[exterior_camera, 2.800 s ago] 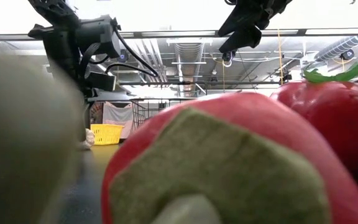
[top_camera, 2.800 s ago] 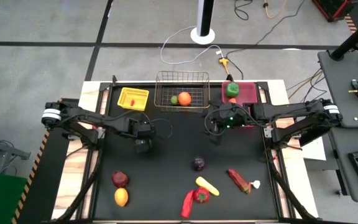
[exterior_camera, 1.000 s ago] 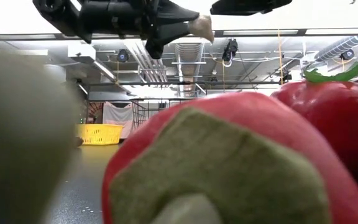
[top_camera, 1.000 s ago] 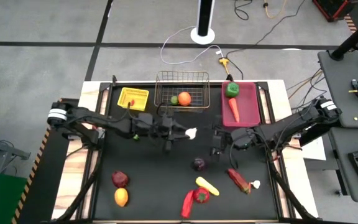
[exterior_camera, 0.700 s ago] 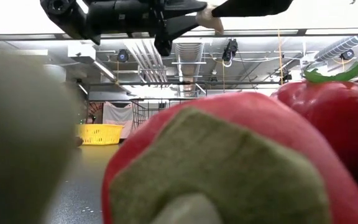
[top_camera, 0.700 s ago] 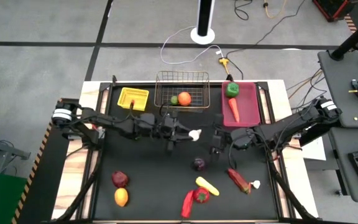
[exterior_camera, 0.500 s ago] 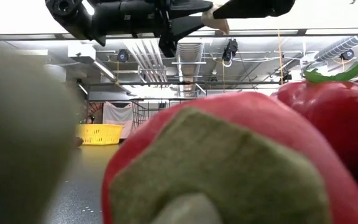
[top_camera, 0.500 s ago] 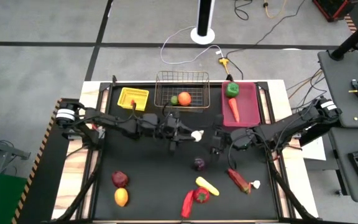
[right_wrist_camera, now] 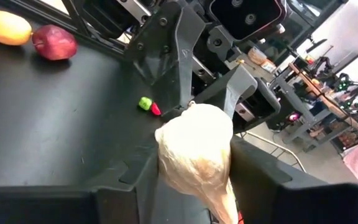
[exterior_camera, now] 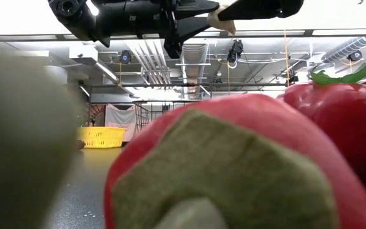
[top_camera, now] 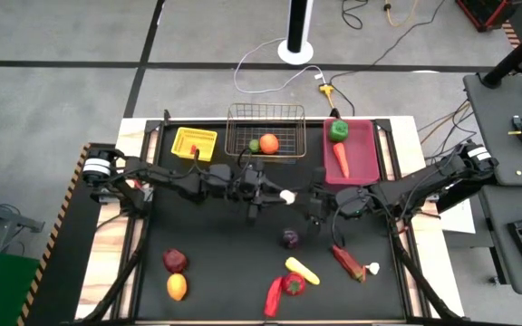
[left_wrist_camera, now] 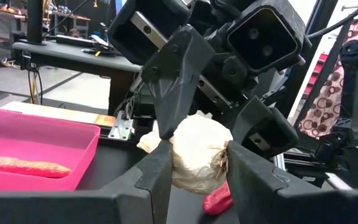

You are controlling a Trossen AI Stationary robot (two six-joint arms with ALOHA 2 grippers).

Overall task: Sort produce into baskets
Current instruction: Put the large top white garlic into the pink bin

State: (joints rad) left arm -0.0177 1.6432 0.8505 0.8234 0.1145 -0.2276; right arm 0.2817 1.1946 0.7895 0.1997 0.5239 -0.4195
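A white garlic bulb (top_camera: 285, 196) hangs in the air over the middle of the table, between my two grippers. My left gripper (top_camera: 275, 194) comes in from the table's left and is shut on it. My right gripper (top_camera: 299, 198) comes in from the right, and its fingers also close on the bulb. At the far edge stand the baskets. The yellow tray (top_camera: 194, 143) holds one small red piece. The wire basket (top_camera: 265, 132) holds an orange and a green piece. The pink bin (top_camera: 361, 159) holds a carrot and a green pepper. My left gripper pinches the garlic's round body (left_wrist_camera: 180, 167) between its two fingers (left_wrist_camera: 159, 175), level, from the table's left. The bulb is lifted clear of the table. My right gripper has the same bulb between its two fingers (right_wrist_camera: 140, 179), one on each side of the body (right_wrist_camera: 169, 163), level, from the table's right. Its fingers stand at a slant to my left gripper's fingers.
On the near half of the table lie a purple piece (top_camera: 290, 238), a yellow piece (top_camera: 302, 270), a red chili (top_camera: 347, 263), a red pepper (top_camera: 289, 285), a red apple (top_camera: 175, 261) and an orange fruit (top_camera: 177, 286). In the low view the red pepper (exterior_camera: 234, 172) fills most of the picture.
My left gripper has carried the garlic a short way toward the table's right edge, level and clear of the table. The bulb now sits between my right gripper's fingers, which have stayed in place.
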